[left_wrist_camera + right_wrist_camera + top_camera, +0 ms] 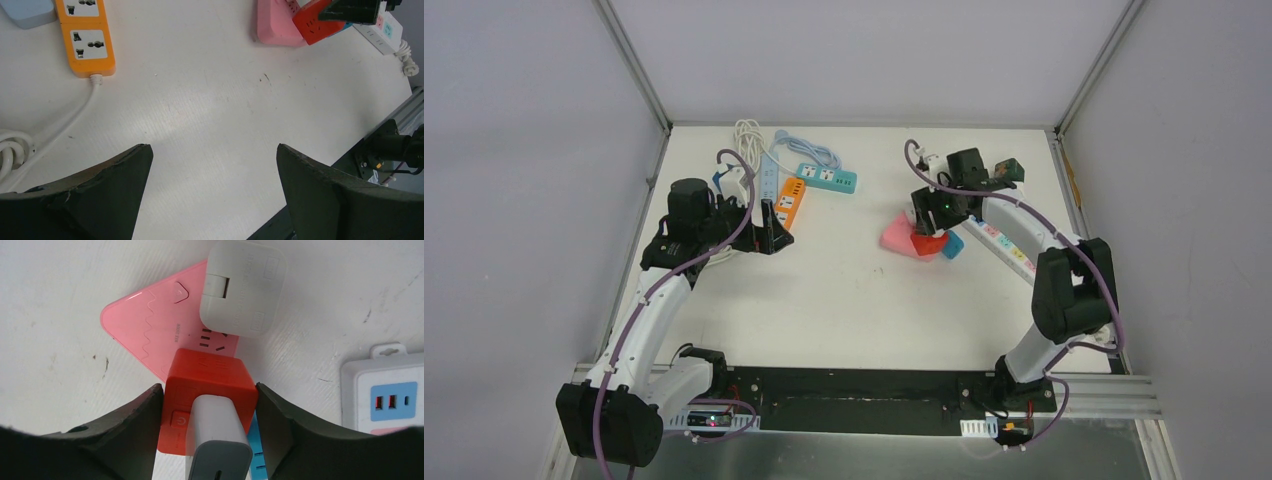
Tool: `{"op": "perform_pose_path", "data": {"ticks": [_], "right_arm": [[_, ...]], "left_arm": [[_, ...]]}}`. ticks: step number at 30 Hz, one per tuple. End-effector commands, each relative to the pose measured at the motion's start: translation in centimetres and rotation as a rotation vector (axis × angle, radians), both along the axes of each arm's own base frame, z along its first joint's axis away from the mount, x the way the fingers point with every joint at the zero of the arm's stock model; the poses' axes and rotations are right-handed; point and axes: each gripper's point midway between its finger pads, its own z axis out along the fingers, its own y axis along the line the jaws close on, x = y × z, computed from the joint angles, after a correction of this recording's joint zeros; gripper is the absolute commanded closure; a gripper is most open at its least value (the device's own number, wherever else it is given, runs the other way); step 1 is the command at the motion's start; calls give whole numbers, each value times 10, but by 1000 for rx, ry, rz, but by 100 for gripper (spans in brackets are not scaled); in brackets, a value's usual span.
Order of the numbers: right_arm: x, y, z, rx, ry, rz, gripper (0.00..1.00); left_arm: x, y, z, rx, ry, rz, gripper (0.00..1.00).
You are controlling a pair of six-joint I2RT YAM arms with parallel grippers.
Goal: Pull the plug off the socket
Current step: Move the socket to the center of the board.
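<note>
The right tool (209, 387) grips the red cube socket (200, 375), one finger pressed flat against each side of it. A white plug (217, 435) with a grey end sits in the cube's face nearest the wrist, between the two fingers and still seated in the socket. Just beyond the fingertips, under the cube's far edge, lies a pink triangular power strip (145, 330) flat on the worktop (60, 300), with a white adapter (245, 290) plugged into its far corner. A blue piece (256, 450) shows beside the right finger, below the cube; what it is cannot be told. To the right of this tool, apart from it, lies a white power strip (385, 395) with blue-faced ports.

The left tool (212, 147) hangs above bare worktop with its fingers spread wide and nothing between them. Ahead of it and to its left lies an orange power strip (87, 42), whose white cord (65, 125) runs back past the left finger. The red cube and the pink strip are far ahead to its right.
</note>
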Motion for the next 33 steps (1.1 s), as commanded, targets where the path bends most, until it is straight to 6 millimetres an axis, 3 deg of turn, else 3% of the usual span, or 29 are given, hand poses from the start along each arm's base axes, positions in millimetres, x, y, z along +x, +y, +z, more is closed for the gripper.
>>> {"op": "perform_pose_path", "data": {"ticks": [1,8,14,18,26,31,33], "right_arm": [[-26,20,19,31,-55,272,67],[-71,36,12,-6,3,631,65],[-99,52,2,-138,-67,908,61],[-113,64,2,-181,-96,1018,49],[-115,74,2,-199,-56,1024,20],[-109,83,14,-168,-59,960,3],[-106,85,20,-158,-60,939,0]], "left_arm": [[3,-1,15,-25,-66,-10,1],[2,-3,18,-31,-76,-20,1],[1,-4,20,-35,-85,-27,1],[0,-4,20,-36,-86,-27,1],[-1,-4,22,-38,-95,-31,1],[-1,-4,22,-40,-95,-31,1],[-1,-4,22,-40,-97,-31,1]]}}
